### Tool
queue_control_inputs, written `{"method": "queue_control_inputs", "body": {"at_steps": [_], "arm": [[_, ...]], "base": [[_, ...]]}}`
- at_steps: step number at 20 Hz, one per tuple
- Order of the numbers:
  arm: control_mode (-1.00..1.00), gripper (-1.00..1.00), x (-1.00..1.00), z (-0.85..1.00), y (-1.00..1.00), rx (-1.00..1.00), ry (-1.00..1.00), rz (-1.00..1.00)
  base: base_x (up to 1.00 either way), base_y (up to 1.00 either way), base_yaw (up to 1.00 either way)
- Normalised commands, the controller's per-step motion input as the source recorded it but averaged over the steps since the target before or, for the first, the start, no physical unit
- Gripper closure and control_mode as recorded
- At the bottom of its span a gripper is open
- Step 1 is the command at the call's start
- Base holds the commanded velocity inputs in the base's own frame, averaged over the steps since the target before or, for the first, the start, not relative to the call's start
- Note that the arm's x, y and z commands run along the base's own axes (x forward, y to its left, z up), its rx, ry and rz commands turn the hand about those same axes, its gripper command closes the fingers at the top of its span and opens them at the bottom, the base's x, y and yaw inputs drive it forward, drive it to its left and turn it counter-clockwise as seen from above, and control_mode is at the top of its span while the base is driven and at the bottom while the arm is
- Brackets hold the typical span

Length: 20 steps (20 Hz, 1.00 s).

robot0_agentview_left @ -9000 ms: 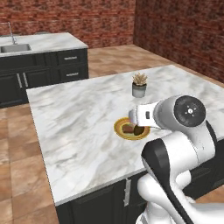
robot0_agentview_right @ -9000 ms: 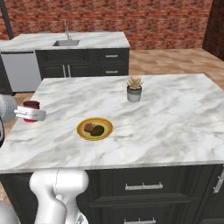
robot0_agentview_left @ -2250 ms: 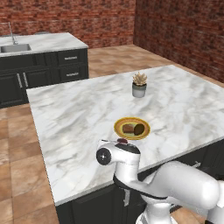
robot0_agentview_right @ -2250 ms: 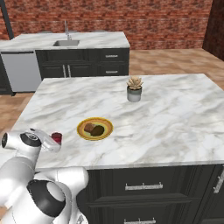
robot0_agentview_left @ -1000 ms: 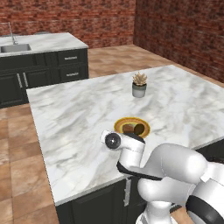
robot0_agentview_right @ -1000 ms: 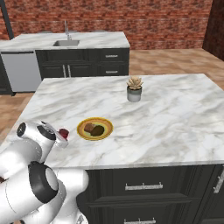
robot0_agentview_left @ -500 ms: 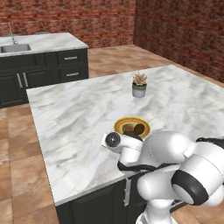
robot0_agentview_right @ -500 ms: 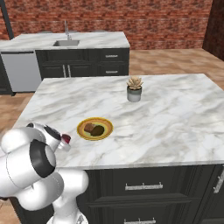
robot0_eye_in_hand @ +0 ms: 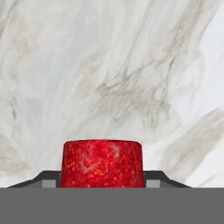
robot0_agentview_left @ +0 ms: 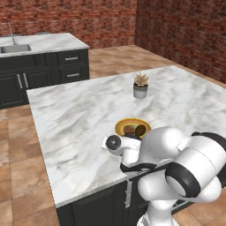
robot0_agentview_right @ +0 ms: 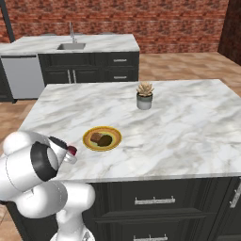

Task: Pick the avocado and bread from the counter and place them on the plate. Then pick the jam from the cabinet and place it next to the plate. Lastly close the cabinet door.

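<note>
My gripper (robot0_eye_in_hand: 101, 178) is shut on the jam (robot0_eye_in_hand: 101, 162), a dark red jar that sits between the two finger tips. The jam (robot0_agentview_right: 72, 150) hangs low over the marble counter (robot0_agentview_right: 188, 122), just left of the plate (robot0_agentview_right: 89, 136) and near the counter's front edge. The yellow-rimmed plate (robot0_agentview_left: 120, 126) carries the tan bread (robot0_agentview_left: 129, 130) and the dark avocado (robot0_agentview_left: 140, 130) side by side. In the left base view my wrist and elbow hide the jar. The cabinet and its door are out of view.
A grey pot with a spiky plant (robot0_agentview_left: 140, 86) stands farther back on the counter (robot0_agentview_left: 75, 114). A second counter with a sink (robot0_agentview_right: 70, 46) runs along the back, before a brick wall. Open marble (robot0_eye_in_hand: 109, 65) lies under the hand.
The arm's elbow has moved up. The hand with the jam has stayed almost in place beside the plate, sinking slightly. The grip has not changed.
</note>
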Motion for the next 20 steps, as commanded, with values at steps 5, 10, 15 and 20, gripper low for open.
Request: {"method": "queue_control_inputs", "body": {"at_steps": [5, 10, 15, 20], "arm": [[-1.0, 1.0, 0.08, 0.0, 0.0, 0.0, -0.06, 0.0], [-1.0, 1.0, 0.31, 0.02, 0.0, 0.0, -0.07, 0.0], [-1.0, 1.0, 0.3, 0.0, 0.0, 0.0, -0.04, 0.0], [-1.0, 1.0, 0.16, -0.09, 0.0, 0.0, 0.0, 0.0]], "base": [[0.0, 0.0, 0.0], [0.0, 0.0, 0.0], [0.0, 0.0, 0.0], [0.0, 0.0, 0.0]]}}
